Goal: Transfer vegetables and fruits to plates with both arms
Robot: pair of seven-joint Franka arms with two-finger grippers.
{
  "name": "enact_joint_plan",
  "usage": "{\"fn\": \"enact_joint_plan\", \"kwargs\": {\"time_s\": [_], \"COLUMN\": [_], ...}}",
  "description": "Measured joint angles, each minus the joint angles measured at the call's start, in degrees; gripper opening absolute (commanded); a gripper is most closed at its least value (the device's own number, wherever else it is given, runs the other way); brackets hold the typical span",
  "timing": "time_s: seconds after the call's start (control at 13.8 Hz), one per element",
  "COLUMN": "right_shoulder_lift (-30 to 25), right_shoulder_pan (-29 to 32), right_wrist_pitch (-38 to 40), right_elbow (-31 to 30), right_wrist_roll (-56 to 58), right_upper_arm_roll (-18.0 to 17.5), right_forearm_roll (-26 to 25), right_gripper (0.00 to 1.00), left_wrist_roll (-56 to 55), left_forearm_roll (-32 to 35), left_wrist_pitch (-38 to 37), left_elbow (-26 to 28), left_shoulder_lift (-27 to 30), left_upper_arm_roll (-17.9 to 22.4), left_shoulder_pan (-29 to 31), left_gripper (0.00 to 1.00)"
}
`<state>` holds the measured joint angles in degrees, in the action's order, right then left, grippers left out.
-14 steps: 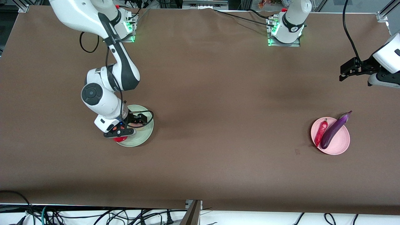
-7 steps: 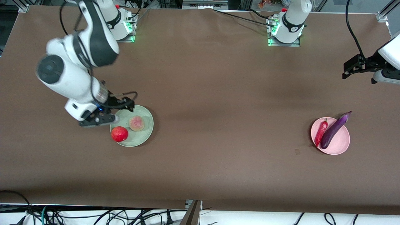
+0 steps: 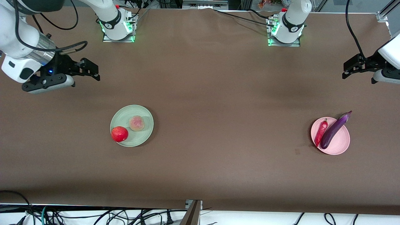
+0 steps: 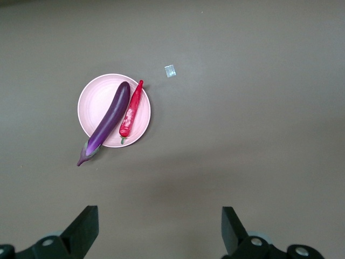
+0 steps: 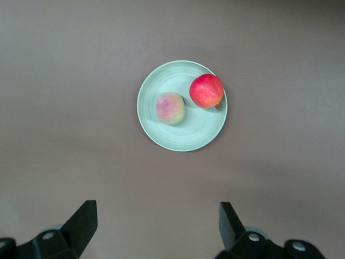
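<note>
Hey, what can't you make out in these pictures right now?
- Left arm: front view's edge cuts off everything past the left gripper.
- Right arm: same view's corner crops its upper links above the right gripper.
- Small pale scrap near the pink plate: too small to identify.
- Plates' undersides: hidden in every view.

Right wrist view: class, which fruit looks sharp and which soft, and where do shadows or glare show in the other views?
Right wrist view: red fruit crisp, pale fruit soft-edged. Left wrist view: eggplant carries a glossy streak. Front view: a soft shadow edges the pink plate.
</note>
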<state>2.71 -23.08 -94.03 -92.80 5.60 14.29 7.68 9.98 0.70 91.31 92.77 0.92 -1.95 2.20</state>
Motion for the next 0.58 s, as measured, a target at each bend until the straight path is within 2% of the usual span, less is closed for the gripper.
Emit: {"fn": "enact_joint_plan", "kwargs": {"time_s": [0.36,0.58], "right_shoulder_lift": [-1.2,-2.2], "right_shoulder_pan": [6.6,10.0], "right_wrist_pitch": [7.1,10.4], "right_elbow": [-0.1,1.8], "right_wrist_roll": [5.7,5.5], "right_upper_arm_roll": [-0.3,-4.5], "right_forearm_roll": [-1.7,-5.8], "right_gripper": [1.00,1.00], "left_wrist_roll": [0.0,0.0], "left_forearm_roll": [0.0,0.0], "left_wrist_pitch": [-0.1,-0.2], "left_elbow": [0.0,0.0], "left_shoulder_lift": [0.0,0.0], "left_upper_arm_roll": [-0.1,-0.1], "left_shoulder_pan": [0.0,0.0], "left_gripper": [1.00,1.00]}}
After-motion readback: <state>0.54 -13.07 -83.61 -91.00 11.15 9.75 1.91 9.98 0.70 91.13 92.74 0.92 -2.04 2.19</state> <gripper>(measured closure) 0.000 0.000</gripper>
